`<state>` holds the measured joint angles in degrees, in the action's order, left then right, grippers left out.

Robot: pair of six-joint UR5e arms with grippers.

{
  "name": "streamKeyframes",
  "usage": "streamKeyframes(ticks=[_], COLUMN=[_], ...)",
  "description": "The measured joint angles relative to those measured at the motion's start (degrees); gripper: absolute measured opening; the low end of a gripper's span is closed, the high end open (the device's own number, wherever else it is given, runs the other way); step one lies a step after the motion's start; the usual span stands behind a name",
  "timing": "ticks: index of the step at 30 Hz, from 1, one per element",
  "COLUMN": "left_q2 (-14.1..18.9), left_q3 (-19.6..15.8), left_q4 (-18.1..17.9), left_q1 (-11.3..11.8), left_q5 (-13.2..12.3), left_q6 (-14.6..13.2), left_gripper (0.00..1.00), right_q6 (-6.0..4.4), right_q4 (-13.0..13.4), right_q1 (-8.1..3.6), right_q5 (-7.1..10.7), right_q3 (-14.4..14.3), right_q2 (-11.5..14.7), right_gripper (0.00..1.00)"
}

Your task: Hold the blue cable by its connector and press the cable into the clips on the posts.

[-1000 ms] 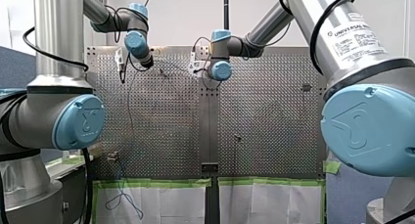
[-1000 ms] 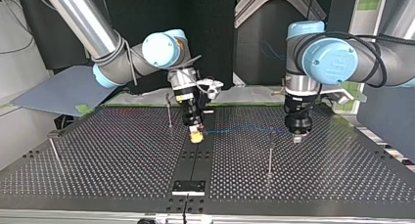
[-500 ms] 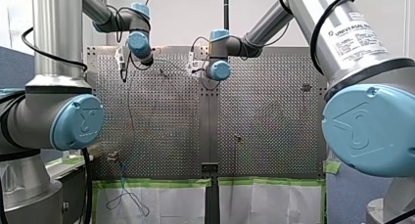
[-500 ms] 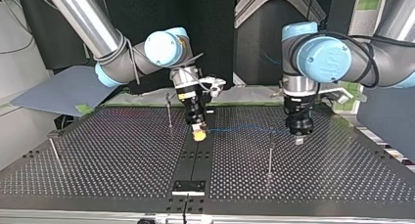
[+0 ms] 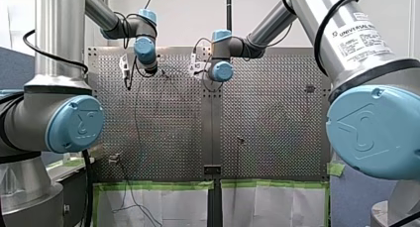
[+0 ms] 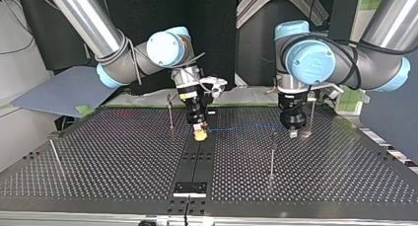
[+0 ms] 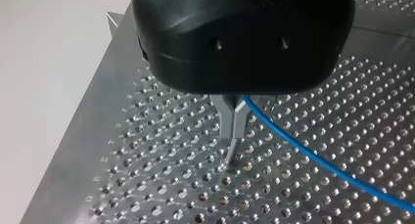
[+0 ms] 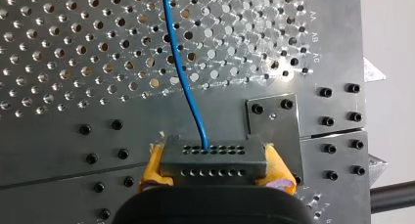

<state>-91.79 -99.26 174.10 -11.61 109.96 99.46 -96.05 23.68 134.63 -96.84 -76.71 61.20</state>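
Blue cable [image 8: 183, 82]: connector [image 8: 214, 158] clamped in right gripper [image 8: 215, 169]; left gripper [image 7: 235, 131] pinched onto cable. Advised: hold taut, lower squarely into post [image 6: 271, 157] clip.

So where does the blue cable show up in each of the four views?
Front view: blue cable is probably the thin dark line running from my left arm toward the near edge; colour unclear.
Top view: strung between my right gripper and my left gripper.
Left wrist view: leaves the shut fingers across the holes.
Right wrist view: rises from the gripped connector.
Shared landmark: the perforated table.
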Motion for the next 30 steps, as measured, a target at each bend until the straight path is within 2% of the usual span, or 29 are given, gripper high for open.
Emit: streamKeyframes(ticks=[12, 20, 30], left_q2=[-1.4, -2.2, -2.2], left_q3=[-1.6, -1.6, -1.6], left_q4=[-0.8, -2.9, -5.2], left_q1=[-1.5, -0.5, 2.0], left_q5=[1.4, 1.1, 0.9], left_q6=[0.8, 0.1, -2.6], left_gripper=[0.0, 0.0, 0.0], right_q6=[-0.12, -0.12, -0.04], right_q4=[-1.6, -1.7, -1.6], right_q1=[-0.24, -0.12, -0.04], right_q5=[-0.56, -0.44, -0.31], right_q3=[0.0, 0.0, 0.0], right_q2=[-0.1, -0.3, -0.8], right_gripper=[0.0, 0.0, 0.0])
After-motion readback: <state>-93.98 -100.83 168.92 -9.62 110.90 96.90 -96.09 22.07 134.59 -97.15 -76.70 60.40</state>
